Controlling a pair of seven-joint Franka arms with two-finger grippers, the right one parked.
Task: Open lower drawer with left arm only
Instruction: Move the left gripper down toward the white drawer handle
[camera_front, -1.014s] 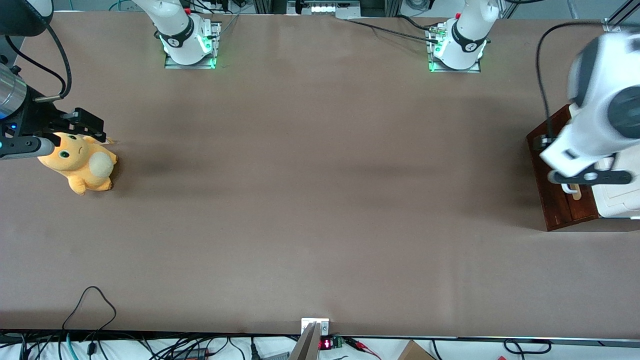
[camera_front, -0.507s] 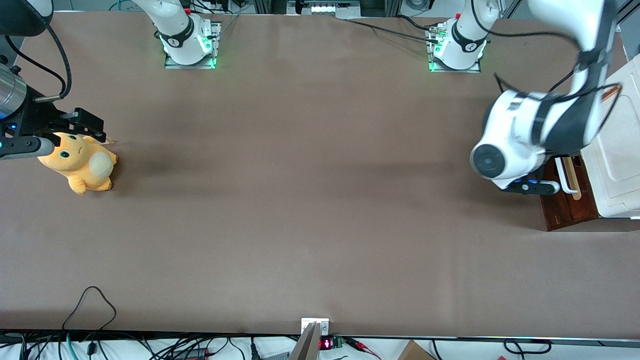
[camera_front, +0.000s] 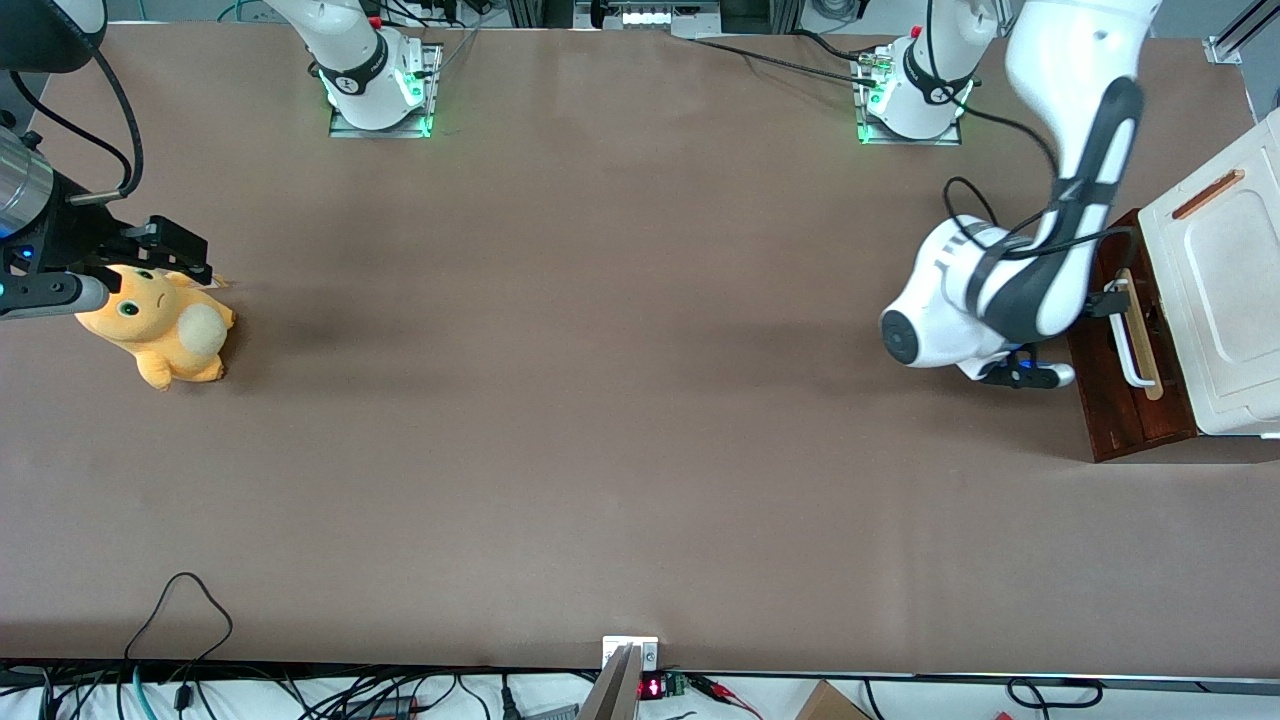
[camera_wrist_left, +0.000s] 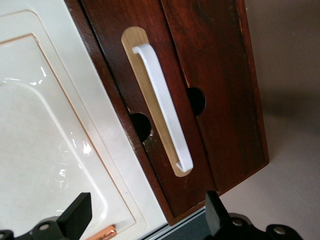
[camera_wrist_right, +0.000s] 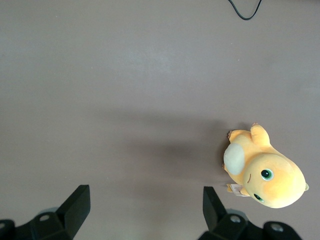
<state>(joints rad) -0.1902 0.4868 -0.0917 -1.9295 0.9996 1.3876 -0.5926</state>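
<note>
Front view. Lower drawer, dark reddish-brown wooden front, under a white cabinet top: stands at the working arm's end of the brown table surface, about midway between that surface's edges nearest to and farthest from the camera. White loop handle on a pale wood strip; long axis runs toward and away from the camera. Left arm, white with dark grey forearm panel, is bent in front of the drawer front, wrist near the handle; its small black gripper is just beside the handle's farther end (contact cannot be told).

Left wrist view. Gripper: fingers spread wide, empty. The handle lies ahead of the gap, slanted across it. Drawer looks closed.

Right wrist view. Nothing of the task's.
</note>
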